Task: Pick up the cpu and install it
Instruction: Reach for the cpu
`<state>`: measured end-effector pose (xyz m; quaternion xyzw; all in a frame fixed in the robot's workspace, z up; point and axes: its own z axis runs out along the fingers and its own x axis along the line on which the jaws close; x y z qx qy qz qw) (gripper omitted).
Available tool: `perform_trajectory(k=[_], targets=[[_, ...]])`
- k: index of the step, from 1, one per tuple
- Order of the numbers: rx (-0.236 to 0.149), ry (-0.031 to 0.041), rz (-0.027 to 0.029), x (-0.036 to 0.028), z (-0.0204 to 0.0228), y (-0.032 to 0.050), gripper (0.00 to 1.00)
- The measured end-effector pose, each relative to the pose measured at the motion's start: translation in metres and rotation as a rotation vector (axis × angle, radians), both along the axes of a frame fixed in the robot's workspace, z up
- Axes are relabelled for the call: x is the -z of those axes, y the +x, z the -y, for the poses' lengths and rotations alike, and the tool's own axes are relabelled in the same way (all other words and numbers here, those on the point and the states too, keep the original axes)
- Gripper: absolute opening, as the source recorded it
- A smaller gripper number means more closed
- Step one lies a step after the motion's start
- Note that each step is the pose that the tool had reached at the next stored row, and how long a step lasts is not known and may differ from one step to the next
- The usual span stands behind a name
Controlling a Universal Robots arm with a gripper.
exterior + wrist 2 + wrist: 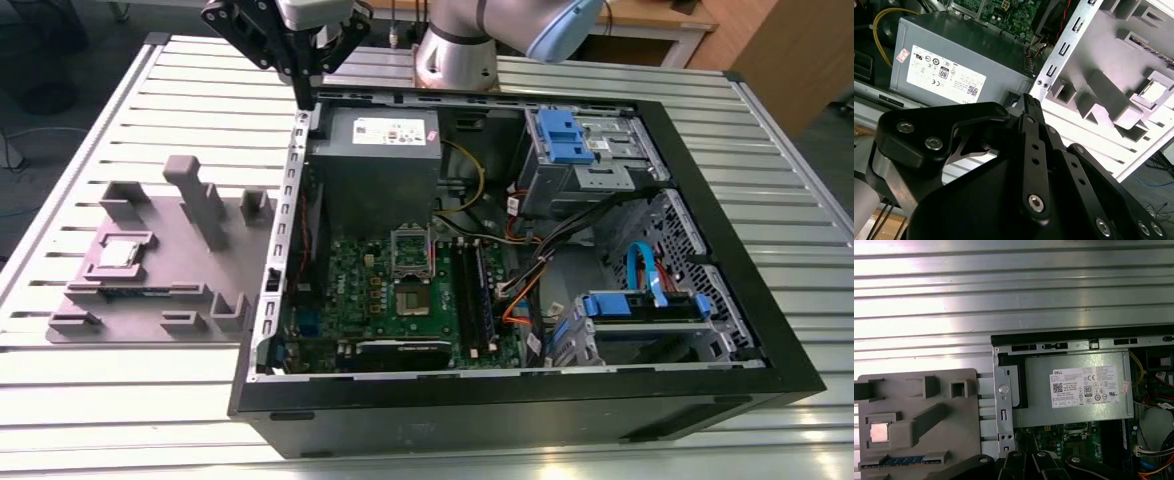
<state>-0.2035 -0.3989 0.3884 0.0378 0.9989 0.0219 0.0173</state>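
Well apart from the cpu (pixel 118 250), gripper (pixel 307 98) with cropped top.

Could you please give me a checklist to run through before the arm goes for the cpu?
1. Cpu lying flat in its pocket on the grey fixture, nothing over it: ok.
2. Gripper carrying nothing: ok.
3. Jaws open for a grasp: not ok, they are shut.
4. Gripper above the cpu: not ok. It hangs at the corner of the computer case by the power supply, apart from the fixture.
5. Socket on the motherboard open and free to take the chip: ok.
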Motion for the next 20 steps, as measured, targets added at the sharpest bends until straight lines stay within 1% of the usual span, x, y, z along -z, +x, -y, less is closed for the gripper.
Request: perform_trajectory(k=[6, 9, 13, 20], targets=[[0.0, 0.0, 0.0, 0.0, 0.0, -0.0001, 0.11], [0.0, 0.0, 0.0, 0.0, 0.0, -0.0016, 0.11], [0.0, 0.0, 0.0004, 0.0003, 0.0, -0.0062, 0.11], [0.0, 0.0, 0.0012, 0.001, 0.0, -0.0168, 0.11]])
